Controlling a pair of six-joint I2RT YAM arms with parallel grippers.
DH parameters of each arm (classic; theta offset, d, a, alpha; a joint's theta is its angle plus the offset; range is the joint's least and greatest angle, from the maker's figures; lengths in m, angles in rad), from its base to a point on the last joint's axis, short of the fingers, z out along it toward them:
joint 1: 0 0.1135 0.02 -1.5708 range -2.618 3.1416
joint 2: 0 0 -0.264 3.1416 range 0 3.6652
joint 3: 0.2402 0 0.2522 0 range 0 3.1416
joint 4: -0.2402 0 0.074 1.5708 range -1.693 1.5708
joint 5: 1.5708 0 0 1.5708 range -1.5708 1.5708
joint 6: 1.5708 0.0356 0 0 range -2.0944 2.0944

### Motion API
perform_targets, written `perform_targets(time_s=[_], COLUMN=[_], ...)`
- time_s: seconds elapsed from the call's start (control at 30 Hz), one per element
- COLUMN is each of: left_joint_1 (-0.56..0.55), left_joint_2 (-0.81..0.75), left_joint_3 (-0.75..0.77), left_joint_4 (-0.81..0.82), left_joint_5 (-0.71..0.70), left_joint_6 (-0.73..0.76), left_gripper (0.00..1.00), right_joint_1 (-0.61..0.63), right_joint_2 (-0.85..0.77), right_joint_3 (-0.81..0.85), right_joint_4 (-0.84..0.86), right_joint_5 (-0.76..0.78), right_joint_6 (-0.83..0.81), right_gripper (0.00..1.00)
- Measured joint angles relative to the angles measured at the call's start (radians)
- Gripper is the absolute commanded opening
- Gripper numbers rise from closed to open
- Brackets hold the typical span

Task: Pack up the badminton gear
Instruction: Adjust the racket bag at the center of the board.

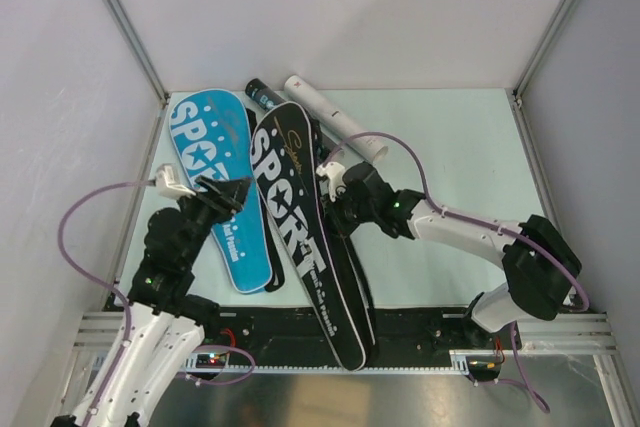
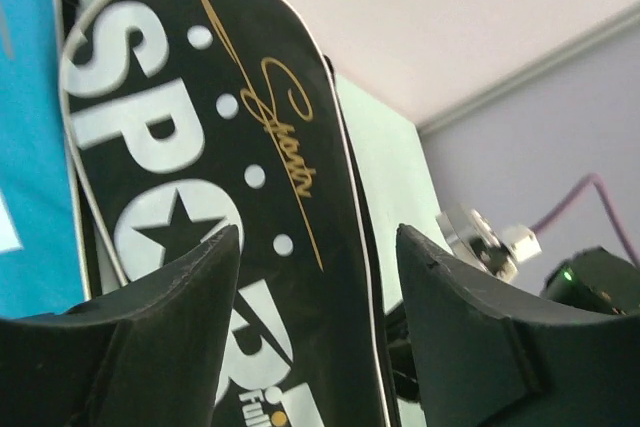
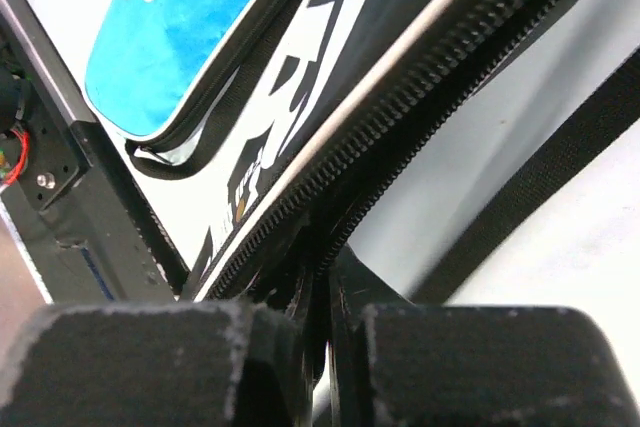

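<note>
The main risk is at the black bag (image 1: 300, 237). The right jaws are clenched almost shut on its zip edge. In the right wrist view the zip teeth (image 3: 420, 122) run down into the thin slot between the fingers (image 3: 140, 362). I cannot tell whether they have the pull tab or only the seam. If it is only the seam, a tug would probably slip off, or lift the edge without running the zip.

The left jaws are released and hold nothing, so nothing pins the bag down. A pull from the right arm could drag the whole bag across the worktop (image 1: 450, 177). It could then ride further over the blue bag (image 1: 200, 142), which it overlaps at centre left. Its lower end already lies over the dark rail at the bottom of the top view, so it might slide off there. A black strap (image 3: 560, 162) lies loose just beside the grip and could snag.

The black bag runs diagonally from upper centre to lower centre of the top view. The right jaws are on its right edge, in the upper half. The left jaws hover over the blue bag at centre left, facing the black bag but apart from it. The white tube (image 1: 330, 117) and black tube (image 1: 262, 95) lie at the bags' upper ends, unpacked.
</note>
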Motion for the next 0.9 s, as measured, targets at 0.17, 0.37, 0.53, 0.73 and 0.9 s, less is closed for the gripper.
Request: perform_targets(time_s=[0.17, 0.37, 0.53, 0.73, 0.9], left_joint_1=[0.031, 0.084, 0.185, 0.283, 0.338], left_joint_2=[0.130, 0.340, 0.533, 0.698, 0.703], left_joint_3=[0.211, 0.414, 0.550, 0.578, 0.532], left_joint_4=[-0.131, -0.224, -0.274, -0.319, -0.310], left_joint_5=[-0.126, -0.228, -0.256, -0.274, -0.273], left_joint_6=[0.044, 0.050, -0.001, -0.020, 0.007], left_gripper=[0.75, 0.76, 0.77, 0.77, 0.78], right_joint_1=[0.000, -0.010, -0.008, 0.023, 0.043], right_joint_2=[0.000, 0.000, 0.000, 0.007, 0.008], right_joint_3=[0.161, 0.280, 0.299, 0.299, 0.299], right_joint_4=[-0.224, -0.375, -0.430, -0.466, -0.460], right_joint_5=[0.066, 0.141, 0.165, 0.167, 0.158], right_joint_6=[-0.159, -0.321, -0.404, -0.451, -0.459], right_gripper=[0.00, 0.00, 0.00, 0.00, 0.00])
